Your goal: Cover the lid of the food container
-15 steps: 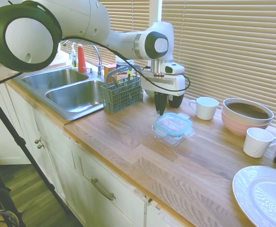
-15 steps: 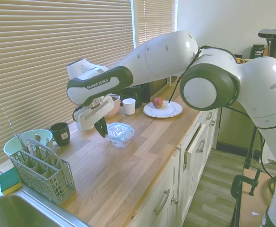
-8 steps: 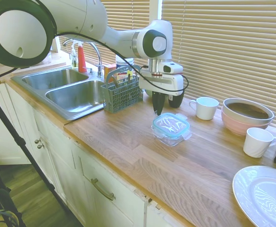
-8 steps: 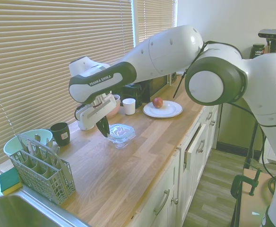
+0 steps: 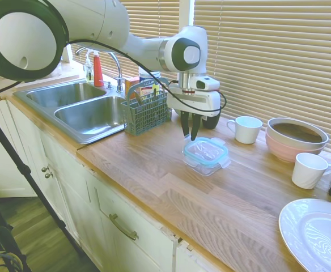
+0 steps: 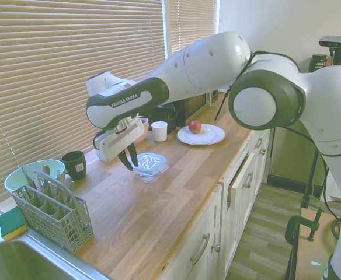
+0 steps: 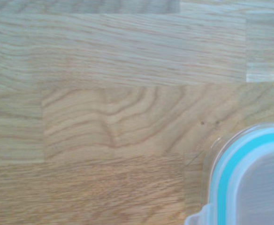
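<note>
1. The gripper [image 5: 188,135] hangs above the wooden counter [image 5: 171,187], fingers pointing down and parted with a narrow gap between them, gripping nothing
2. The lid [image 5: 206,151], clear with a teal rim, lies on top of the food container [image 5: 204,164], just below and beside the fingertips on the side away from the sink; the fingers stand over the lid's near edge and are apart from it
3. In the second exterior view the same pairing shows: the gripper [image 6: 128,160] is poised at the edge of the lid [image 6: 148,161], which sits level on the food container [image 6: 150,172]
4. The wrist view shows mostly bare counter [image 7: 104,117], with one rounded corner of the lid [image 7: 249,178] and a clear snap tab at the picture's edge
5. Behind the gripper, towards the sink [image 5: 92,113], stands a grey-green cutlery basket [image 5: 145,110]
6. On the far side of the gripper from the basket, near the blinds, a white cup [image 5: 246,129] stands on the counter; further off are a pale bowl stacked in a pink bowl [image 5: 295,146], a second white cup [image 5: 309,170] and a white plate [image 5: 315,235]
</note>
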`<state>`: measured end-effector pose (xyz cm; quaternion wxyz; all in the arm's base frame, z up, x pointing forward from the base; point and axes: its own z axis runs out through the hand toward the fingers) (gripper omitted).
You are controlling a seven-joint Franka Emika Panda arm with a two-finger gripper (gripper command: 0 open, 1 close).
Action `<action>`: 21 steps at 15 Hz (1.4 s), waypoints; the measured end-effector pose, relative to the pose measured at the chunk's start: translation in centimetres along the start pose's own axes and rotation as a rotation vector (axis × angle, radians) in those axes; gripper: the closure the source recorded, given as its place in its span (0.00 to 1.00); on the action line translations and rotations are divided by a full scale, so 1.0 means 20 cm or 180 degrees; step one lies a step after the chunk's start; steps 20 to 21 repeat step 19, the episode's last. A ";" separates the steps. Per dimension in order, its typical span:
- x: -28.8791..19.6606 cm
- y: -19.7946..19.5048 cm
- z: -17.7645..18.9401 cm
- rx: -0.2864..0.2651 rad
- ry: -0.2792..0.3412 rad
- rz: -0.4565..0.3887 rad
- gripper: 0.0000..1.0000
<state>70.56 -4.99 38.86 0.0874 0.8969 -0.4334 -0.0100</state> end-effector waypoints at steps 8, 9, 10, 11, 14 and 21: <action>-0.02 0.13 -0.06 0.0156 0.0072 0.0056 0.00; -0.04 0.17 -0.08 0.0195 0.0080 0.0058 0.00; -0.07 0.21 -0.11 0.0238 0.0085 0.0043 0.00; -0.11 0.25 -0.15 0.0279 0.0084 0.0008 0.00; -0.28 0.39 -0.20 0.0339 0.0026 -0.0088 0.00; -0.51 0.61 -0.08 0.0437 0.0045 -0.0073 0.00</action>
